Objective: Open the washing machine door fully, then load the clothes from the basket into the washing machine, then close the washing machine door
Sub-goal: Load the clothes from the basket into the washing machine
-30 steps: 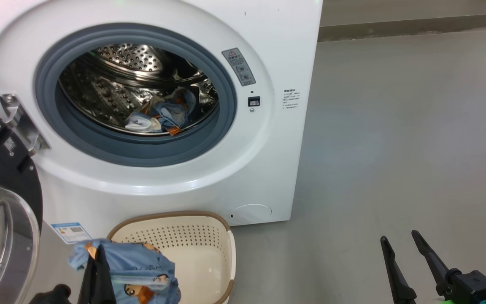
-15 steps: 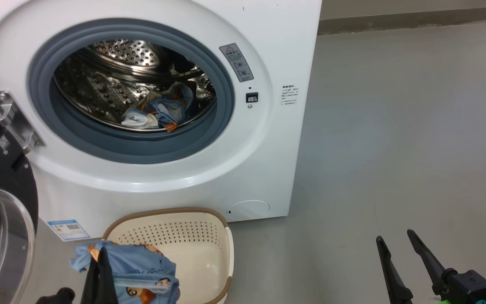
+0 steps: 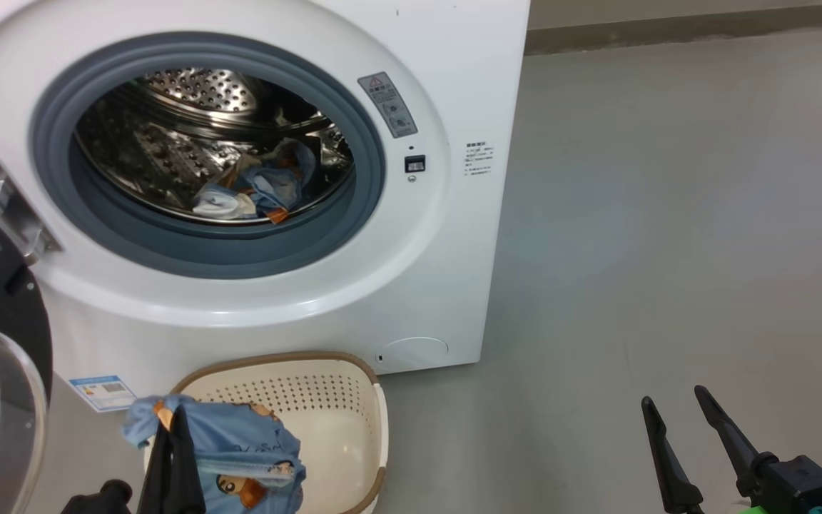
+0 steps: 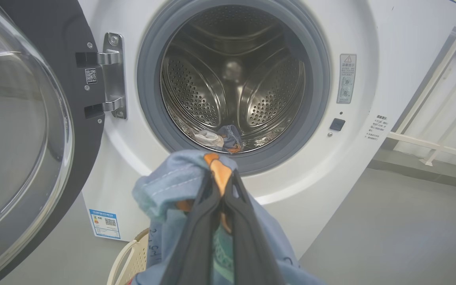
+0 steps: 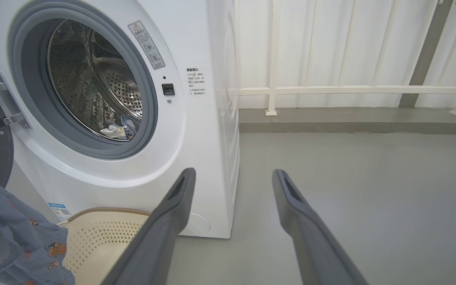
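My left pincer (image 4: 220,177) pinches a soft light-blue cloth piece with orange-brown figures (image 4: 168,186), by the cream-white perforated plastic basket (image 3: 357,396). The open steel drum (image 4: 232,79) of the big white washing machine (image 4: 370,31) lies straight ahead and higher; my spread right pincer (image 3: 672,398) is nearer, off to the right.

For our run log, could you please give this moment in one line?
door open | left gripper shut on clothes above basket | right gripper open

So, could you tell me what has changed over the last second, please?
Little: the head camera shifted, not the washing machine. The left gripper stays shut on the light-blue garment over the basket; the right gripper stays open; the drum's clothes lie unmoved.
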Available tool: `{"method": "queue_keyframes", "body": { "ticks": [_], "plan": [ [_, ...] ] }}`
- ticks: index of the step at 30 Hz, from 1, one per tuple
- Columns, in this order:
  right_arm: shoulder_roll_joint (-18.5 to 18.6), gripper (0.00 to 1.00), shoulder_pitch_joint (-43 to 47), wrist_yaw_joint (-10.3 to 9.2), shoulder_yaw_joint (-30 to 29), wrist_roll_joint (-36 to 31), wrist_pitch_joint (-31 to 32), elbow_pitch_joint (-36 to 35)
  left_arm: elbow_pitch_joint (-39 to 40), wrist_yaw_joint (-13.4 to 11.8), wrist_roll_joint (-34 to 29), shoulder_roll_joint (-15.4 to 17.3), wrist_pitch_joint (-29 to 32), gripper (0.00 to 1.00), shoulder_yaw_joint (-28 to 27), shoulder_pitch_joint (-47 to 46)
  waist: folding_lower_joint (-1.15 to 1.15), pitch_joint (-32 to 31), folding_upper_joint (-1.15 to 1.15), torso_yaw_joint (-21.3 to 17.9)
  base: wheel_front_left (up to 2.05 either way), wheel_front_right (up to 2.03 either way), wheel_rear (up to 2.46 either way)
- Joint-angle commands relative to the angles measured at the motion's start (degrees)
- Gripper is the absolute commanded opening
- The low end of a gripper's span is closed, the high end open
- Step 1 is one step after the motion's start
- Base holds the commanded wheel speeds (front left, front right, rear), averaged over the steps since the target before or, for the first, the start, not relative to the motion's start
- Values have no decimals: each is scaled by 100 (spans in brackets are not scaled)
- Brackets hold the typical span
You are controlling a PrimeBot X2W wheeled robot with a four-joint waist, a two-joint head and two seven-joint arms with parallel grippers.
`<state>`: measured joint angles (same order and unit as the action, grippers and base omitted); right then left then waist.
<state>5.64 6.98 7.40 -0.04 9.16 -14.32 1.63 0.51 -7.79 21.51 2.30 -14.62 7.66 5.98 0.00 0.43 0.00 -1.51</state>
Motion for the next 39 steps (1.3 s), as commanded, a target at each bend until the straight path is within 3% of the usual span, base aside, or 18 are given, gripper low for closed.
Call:
{"method": "queue_keyframes", "body": {
  "ticks": [1, 10, 19, 28, 39],
  "plan": [
    [44, 100, -127, 9, 117, -62, -68, -140, 209, 5, -70, 58, -38, 0, -164, -204, 0, 40, 0, -53, 0, 0, 0],
    [-112, 100, -304, 9, 190, 37, -68, -121, -95, 192, -243, 81, -38, 0, -319, -1022, 0, 419, 0, -455, 0, 0, 0],
    [-224, 100, -593, 9, 373, 197, -68, -16, -955, 266, -398, 347, -30, 0, -499, -2628, 0, 1094, 0, -1021, 0, 0, 0],
    [-105, 100, -977, 9, 777, 315, -68, 49, -2715, 206, -462, 834, -35, 0, -824, -4575, 0, 1925, 0, -1539, 0, 0, 0],
    [23, 100, -1238, 9, 1100, 532, -68, 106, -4855, 39, -824, 1472, -37, 0, -832, -6274, 0, 2713, 0, -1844, 0, 0, 0]
  ]
}}
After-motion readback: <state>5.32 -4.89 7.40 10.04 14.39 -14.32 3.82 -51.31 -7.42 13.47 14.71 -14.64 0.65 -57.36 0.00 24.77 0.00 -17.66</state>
